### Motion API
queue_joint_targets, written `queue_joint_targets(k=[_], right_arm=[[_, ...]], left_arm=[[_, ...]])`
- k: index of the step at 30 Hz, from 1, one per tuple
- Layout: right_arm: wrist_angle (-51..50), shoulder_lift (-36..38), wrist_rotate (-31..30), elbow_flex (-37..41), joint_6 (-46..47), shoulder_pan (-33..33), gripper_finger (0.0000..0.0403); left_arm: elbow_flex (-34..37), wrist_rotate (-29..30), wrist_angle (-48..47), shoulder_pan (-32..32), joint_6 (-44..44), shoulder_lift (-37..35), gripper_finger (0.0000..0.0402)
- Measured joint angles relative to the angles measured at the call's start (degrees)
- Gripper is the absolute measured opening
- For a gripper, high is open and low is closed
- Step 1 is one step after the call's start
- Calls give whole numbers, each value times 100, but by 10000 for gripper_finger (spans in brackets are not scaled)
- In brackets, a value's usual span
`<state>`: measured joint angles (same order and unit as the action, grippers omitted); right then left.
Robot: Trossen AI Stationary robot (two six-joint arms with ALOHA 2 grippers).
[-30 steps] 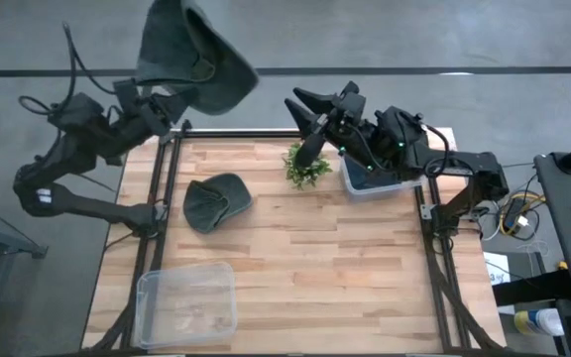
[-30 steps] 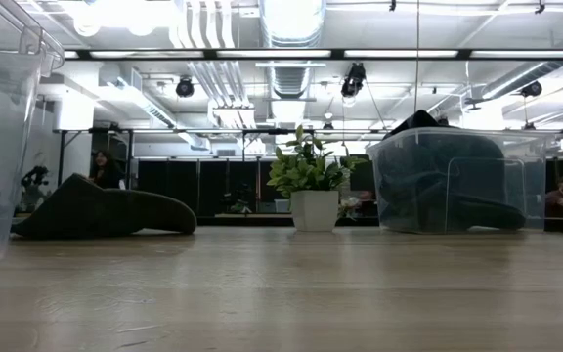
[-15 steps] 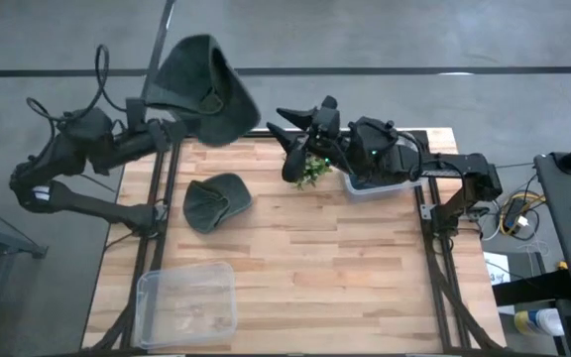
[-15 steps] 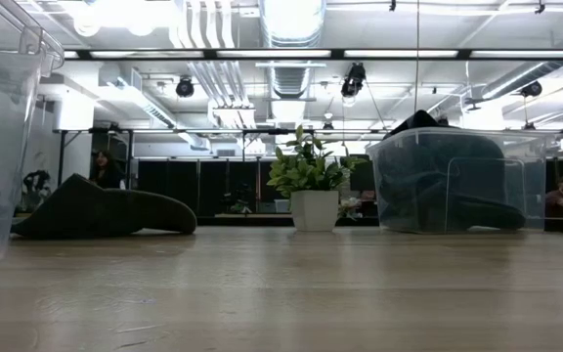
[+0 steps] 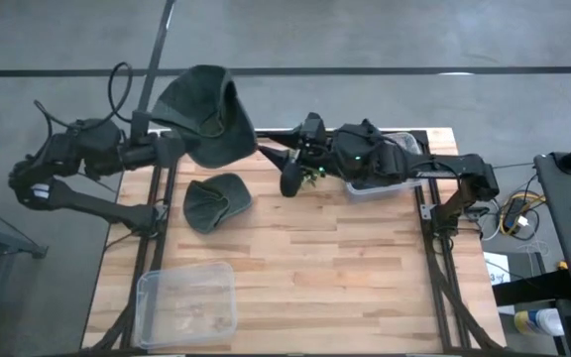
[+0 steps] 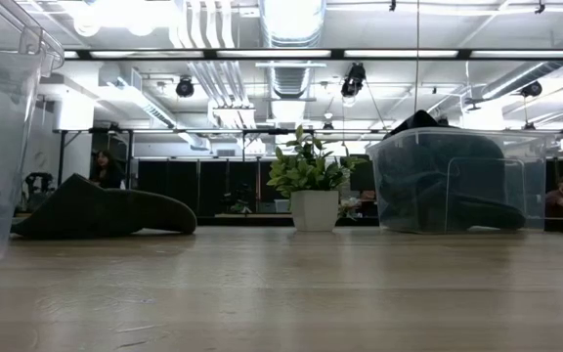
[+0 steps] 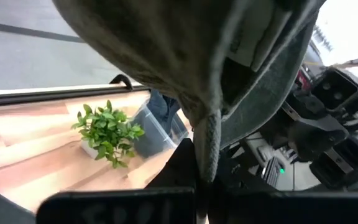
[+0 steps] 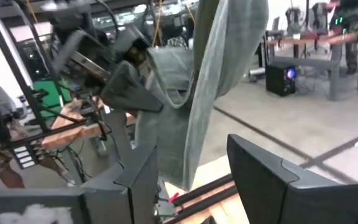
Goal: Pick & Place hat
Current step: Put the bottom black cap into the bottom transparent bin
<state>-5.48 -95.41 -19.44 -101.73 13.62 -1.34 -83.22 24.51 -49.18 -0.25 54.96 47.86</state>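
My left gripper [image 5: 173,148] is shut on a grey-green hat [image 5: 206,111], held in the air over the table's far left corner. The hat fills the upper middle of the left wrist view [image 7: 185,56]. My right gripper [image 5: 278,171] is open and reaches from the table's right, just short of the hat's right edge. In the right wrist view [image 8: 194,180] the hat [image 8: 219,81] hangs ahead, between the two fingers. A second hat [image 5: 216,201] lies flat on the table; it also shows in the low view [image 6: 106,213]. My left gripper pinches a folded edge of the hat [image 7: 207,149] between its two fingers. The fingers come about level from the table's left. The hat is lifted clear of the table and billows above and ahead of the gripper; the hat itself hides the pads.
A small potted plant [image 6: 311,186] stands at the far middle, partly under my right arm [image 5: 310,175]. A clear bin with dark hats [image 6: 457,186] is at the far right. An empty clear bin [image 5: 188,302] stands at the near left. Black frame rails [image 5: 162,188] flank the table.
My left gripper has swung the hat down and toward the table's near side, over the far left corner. My right gripper, still open, has reached toward the table's left and near side, passing over the plant and closing in on the hat.
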Motion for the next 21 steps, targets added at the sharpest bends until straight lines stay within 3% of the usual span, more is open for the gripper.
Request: queue_joint_targets(k=[10, 13, 17, 21], right_arm=[[25, -253, -307, 8, 530, 30, 168], [16, -276, -304, 8, 610, 22, 123], [-40, -275, -337, 8, 597, 23, 27], [-90, -258, -297, 1, 606, 32, 13]], left_arm=[[2, -217, -36, -135, -106, 168, 3], [2, -231, -36, -138, -124, 168, 3], [2, -352, -28, -140, -167, 168, 3], [2, -805, -62, -140, -501, 182, 32]])
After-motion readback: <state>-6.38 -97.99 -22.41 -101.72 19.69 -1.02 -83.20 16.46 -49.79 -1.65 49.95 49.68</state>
